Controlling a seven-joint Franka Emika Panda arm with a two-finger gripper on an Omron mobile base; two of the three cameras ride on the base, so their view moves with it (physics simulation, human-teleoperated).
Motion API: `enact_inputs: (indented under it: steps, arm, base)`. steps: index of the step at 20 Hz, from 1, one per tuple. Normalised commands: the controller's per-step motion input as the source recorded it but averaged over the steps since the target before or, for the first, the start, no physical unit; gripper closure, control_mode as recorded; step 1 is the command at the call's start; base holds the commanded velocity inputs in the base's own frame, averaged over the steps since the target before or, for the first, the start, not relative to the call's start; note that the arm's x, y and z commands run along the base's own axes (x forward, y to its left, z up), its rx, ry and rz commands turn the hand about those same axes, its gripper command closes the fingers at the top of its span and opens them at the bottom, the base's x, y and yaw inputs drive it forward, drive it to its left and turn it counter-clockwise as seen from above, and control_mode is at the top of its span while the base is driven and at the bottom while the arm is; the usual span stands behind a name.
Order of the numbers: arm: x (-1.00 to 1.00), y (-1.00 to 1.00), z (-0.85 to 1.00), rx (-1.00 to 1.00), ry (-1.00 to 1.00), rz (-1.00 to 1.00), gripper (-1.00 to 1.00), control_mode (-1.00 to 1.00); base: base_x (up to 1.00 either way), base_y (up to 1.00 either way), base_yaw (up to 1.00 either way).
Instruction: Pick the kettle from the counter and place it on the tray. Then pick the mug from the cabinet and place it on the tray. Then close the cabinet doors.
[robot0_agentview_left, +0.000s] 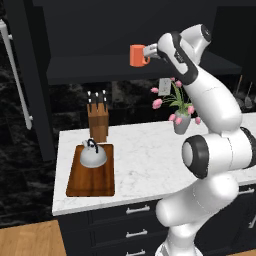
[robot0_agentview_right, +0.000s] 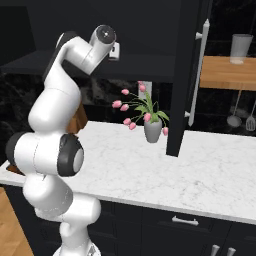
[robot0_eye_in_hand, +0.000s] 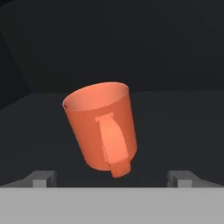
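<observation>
Open cabinet, tray and mug.
Reddish-brown wooden tray (robot0_agentview_left: 92, 186), lower left, holds the squat silver-grey kettle (robot0_agentview_left: 93, 154). Plain orange cylindrical mug (robot0_agentview_left: 137, 55), top centre, sits in the black wall cabinet (robot0_agentview_left: 90, 30); two-finger gripper (robot0_eye_in_hand: 112, 176) spread wide, gripping nothing, mug handle between fingertips.

No text, label, brand, number or sign can be read anywhere. The mug (robot0_eye_in_hand: 101, 129) is plain orange, and the kettle (robot0_agentview_left: 93, 154), tray (robot0_agentview_left: 92, 185) and cabinet doors (robot0_agentview_right: 185, 75) bear no markings.
</observation>
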Motion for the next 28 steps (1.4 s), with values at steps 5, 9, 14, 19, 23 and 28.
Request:
enact_inputs:
  steps: [5,9,14,19,23,28]
  arm:
    - [0.52,0.02,-0.11,0.0,0.0,0.0,-1.0,-1.0]
    - [0.35,0.08,-0.09,0.0,0.0,0.0,-1.0,-1.0]
    - [0.15,0.15,-0.05,0.0,0.0,0.01,-1.0,-1.0]
    - [0.2,0.11,-0.09,0.0,0.0,0.0,-1.0,-1.0]
    - [0.14,0.11,-0.11,0.0,-0.03,0.0,1.0,-1.0]
    - [0.0,0.01,-0.06,-0.03,-0.08,0.0,1.0,-1.0]
  base:
    - [0.0,0.0,0.0]
    - [0.0,0.0,0.0]
    - [0.0,0.0,0.0]
    - [0.0,0.0,0.0]
    - [0.0,0.0,0.0]
    - [0.0,0.0,0.0]
